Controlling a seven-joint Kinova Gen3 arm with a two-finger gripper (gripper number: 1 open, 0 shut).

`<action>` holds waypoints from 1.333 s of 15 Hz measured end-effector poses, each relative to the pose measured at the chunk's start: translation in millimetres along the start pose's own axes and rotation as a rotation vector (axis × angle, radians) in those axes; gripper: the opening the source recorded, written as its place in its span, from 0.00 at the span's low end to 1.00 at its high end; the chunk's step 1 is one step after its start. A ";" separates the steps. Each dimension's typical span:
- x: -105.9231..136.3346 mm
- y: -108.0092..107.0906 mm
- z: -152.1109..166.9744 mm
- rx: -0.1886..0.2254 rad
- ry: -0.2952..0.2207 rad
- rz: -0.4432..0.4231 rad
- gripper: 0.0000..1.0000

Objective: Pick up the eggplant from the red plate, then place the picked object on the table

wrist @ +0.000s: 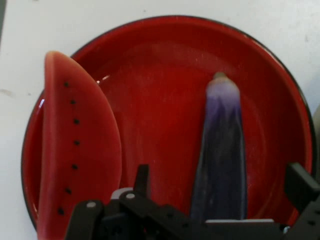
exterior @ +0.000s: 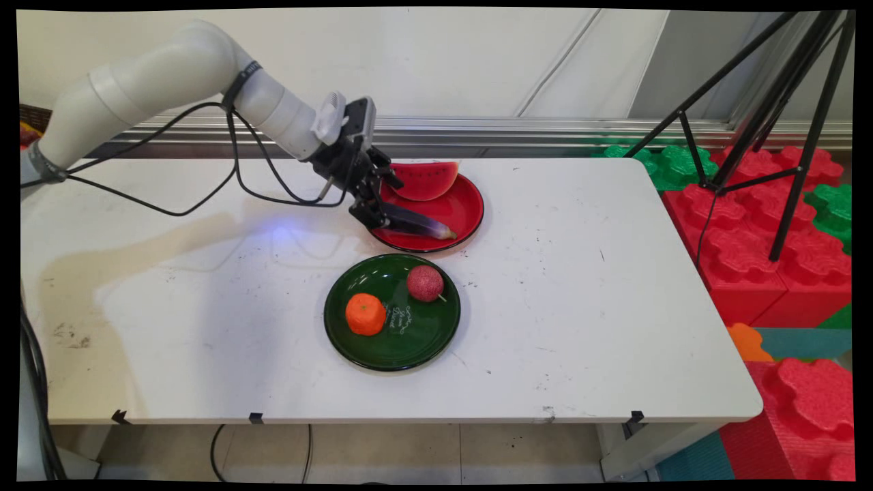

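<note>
My gripper (exterior: 376, 202) hangs low over the left side of a red plate (exterior: 472, 204), and it is open. A dark purple eggplant (exterior: 421, 224) lies on the plate, its near end between my two fingers. In the hand view the eggplant (wrist: 222, 140) runs up from the gripper (wrist: 221, 184), with a gap to each finger (wrist: 143, 179). A watermelon slice (exterior: 424, 179) rests on the plate's far side. It sits at the left of the red plate (wrist: 165, 100) in the hand view, where the watermelon slice (wrist: 75, 145) stays outside the fingers.
A green plate (exterior: 409, 344) stands nearer the front edge with an orange (exterior: 365, 314) and a round red fruit (exterior: 425, 283) on it. A black tripod (exterior: 784, 123) and red and green foam blocks (exterior: 750, 252) stand off the table's right side.
</note>
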 end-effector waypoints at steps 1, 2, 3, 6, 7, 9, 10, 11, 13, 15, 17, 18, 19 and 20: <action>-0.4 -0.8 4.5 -0.005 -0.008 0.011 1.00; -0.5 -1.5 8.2 -0.009 -0.015 0.019 1.00; -0.5 -2.3 12.0 -0.012 -0.021 0.027 1.00; 0.0 -4.2 19.2 -0.016 -0.030 0.037 1.00; 0.3 -4.6 21.2 -0.018 -0.032 0.040 1.00; 0.5 -5.0 23.9 -0.022 -0.034 0.043 1.00; 0.6 -5.5 25.4 -0.023 -0.035 0.042 1.00; 0.6 -6.0 26.6 -0.024 -0.036 0.042 1.00; 0.3 -6.6 27.7 -0.025 -0.037 0.043 1.00; -0.3 -7.0 28.7 -0.029 -0.038 0.043 1.00; -0.5 -7.0 29.6 -0.035 -0.037 0.044 0.00; -0.3 -6.9 29.7 -0.038 -0.034 0.045 0.00; -0.2 -6.7 29.6 -0.042 -0.032 0.045 0.00; 0.0 -6.4 29.5 -0.045 -0.029 0.046 0.00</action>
